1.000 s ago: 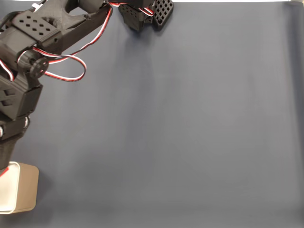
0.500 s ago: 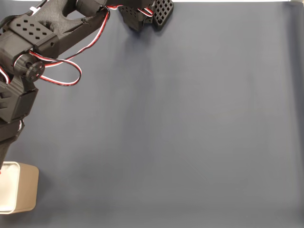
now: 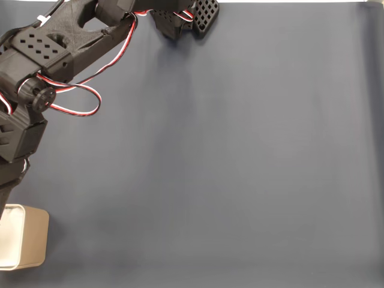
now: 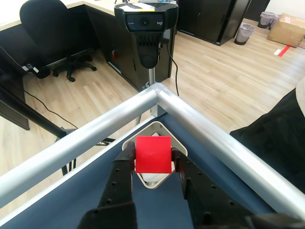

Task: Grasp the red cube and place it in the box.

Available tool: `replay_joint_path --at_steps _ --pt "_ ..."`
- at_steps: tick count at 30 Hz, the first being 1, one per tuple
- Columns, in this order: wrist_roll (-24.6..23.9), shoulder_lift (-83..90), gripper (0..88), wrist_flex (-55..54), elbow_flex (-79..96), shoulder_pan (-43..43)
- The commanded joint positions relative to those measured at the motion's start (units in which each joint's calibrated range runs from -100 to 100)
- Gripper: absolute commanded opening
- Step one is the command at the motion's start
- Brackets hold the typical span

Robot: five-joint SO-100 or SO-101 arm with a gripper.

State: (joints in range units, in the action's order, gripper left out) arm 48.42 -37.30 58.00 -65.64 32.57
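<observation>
Above the box (image 4: 153, 179) | jaws clamped on the red cube (image 4: 153, 154) | flat face toward wrist camera, edges nearly level

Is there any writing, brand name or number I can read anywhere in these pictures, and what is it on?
"logi": on the front of the black webcam, in the wrist view.
A yellow and white label on top of that webcam: print too small to read.
The cardboard carton on the floor at top right: no legible print.
The fixed view has no writing.
</observation>
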Motion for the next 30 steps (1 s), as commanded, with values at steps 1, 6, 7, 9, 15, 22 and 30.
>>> replay_joint_path --at_steps 1,6,7,9,15,22,30 --pt "-0.68 0.38 0.0 -1.52 -3.52 0.32" --pt "-0.63 -0.22 0.0 -1.93 -3.70 0.03" --pt "-0.63 -0.40 0.0 -2.01 -3.79 0.03" --pt "-0.63 -0.66 0.0 -2.01 -4.07 -0.04" --pt "-0.59 -1.18 0.1 -2.26 -4.52 -0.18" --pt "-0.54 -1.44 0.2 -2.42 -4.61 -0.18" --pt "-0.54 -1.70 2.2 -2.67 -4.70 -0.25"
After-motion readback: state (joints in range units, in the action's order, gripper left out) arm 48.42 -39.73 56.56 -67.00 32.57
